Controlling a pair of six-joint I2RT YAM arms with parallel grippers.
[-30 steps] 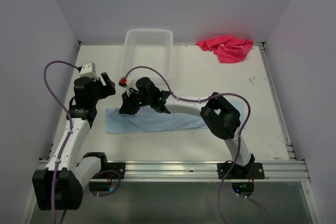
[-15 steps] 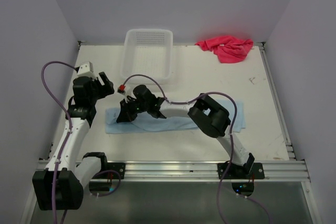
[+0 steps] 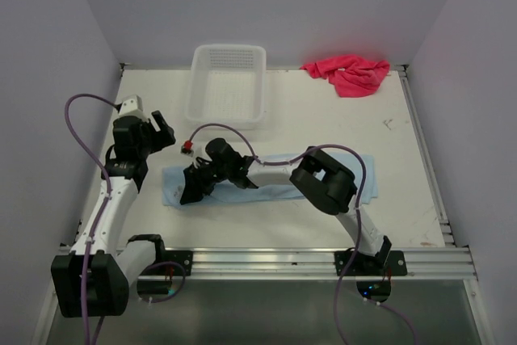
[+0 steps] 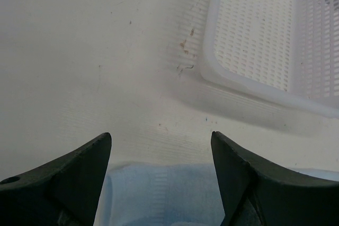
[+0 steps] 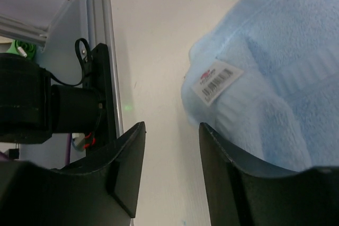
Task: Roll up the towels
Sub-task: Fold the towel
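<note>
The light blue towel (image 3: 275, 193) lies spread flat across the middle of the table. My right gripper (image 3: 188, 191) reaches over it to its near-left corner and stands open, nothing between the fingers. In the right wrist view the right gripper (image 5: 169, 125) hangs over bare table, with the blue towel's folded corner (image 5: 275, 78) and its white label (image 5: 217, 80) just right of it. My left gripper (image 3: 160, 131) is open and empty, left of the towel. The left gripper (image 4: 160, 136) looks down on the towel's edge (image 4: 159, 194). The pink-red towel (image 3: 347, 73) lies crumpled at the far right.
A white mesh basket (image 3: 226, 111) stands at the back centre; its rim (image 4: 249, 86) lies just beyond my left gripper. A metal rail (image 5: 98, 51) and the left arm's base (image 5: 32, 104) show at the table's near edge, close to my right gripper.
My right gripper moved toward the near-left corner of the blue towel, came down and opened, letting the cloth go. The left arm barely moved.
</note>
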